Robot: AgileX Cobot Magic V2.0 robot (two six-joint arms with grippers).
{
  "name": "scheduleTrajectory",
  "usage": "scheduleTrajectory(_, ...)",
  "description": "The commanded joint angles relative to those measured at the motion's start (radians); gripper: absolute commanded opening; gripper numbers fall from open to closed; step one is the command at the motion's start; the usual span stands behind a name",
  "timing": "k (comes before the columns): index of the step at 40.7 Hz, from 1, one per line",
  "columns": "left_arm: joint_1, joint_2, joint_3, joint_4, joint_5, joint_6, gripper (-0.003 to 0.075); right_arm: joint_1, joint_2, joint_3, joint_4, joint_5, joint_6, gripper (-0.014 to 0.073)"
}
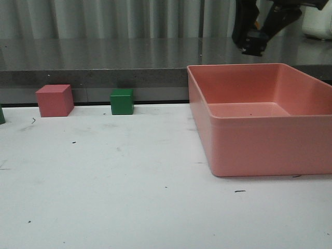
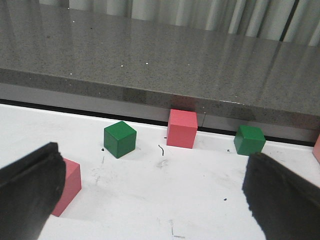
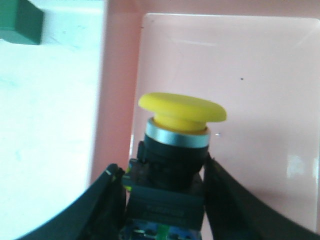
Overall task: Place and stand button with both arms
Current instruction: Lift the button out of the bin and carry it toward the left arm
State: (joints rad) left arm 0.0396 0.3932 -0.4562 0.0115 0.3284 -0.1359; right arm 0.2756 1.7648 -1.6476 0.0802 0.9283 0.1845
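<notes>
Button [image 3: 175,150] clamped by base in right gripper [image 3: 165,200], above pink bin [image 1: 249,135]. Left gripper [image 2: 150,195] open, empty. Step: carry. Next: lower, stand upright.

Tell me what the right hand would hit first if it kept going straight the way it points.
Probably the floor of the pink bin: the right hand, shut on the button, points into it. Depth is unclear.
</notes>
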Motion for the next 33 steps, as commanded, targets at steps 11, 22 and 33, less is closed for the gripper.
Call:
scheduleTrajectory(11,0.002,0.012,-0.035,-0.002,-0.08,-0.007,0.0691,0.232,-0.034,-0.041,0.107,-0.093,-0.005,0.0309)
scheduleTrajectory(22,0.002,0.012,-0.035,-0.002,-0.08,-0.007,0.0691,0.41,0.198,-0.247,0.127,-0.052,0.036,0.0309)
scheduleTrajectory(33,0.002,0.012,-0.035,-0.002,-0.08,-0.007,0.0692,0.445,0.447,-0.467,0.089,0.012,0.233,0.0309)
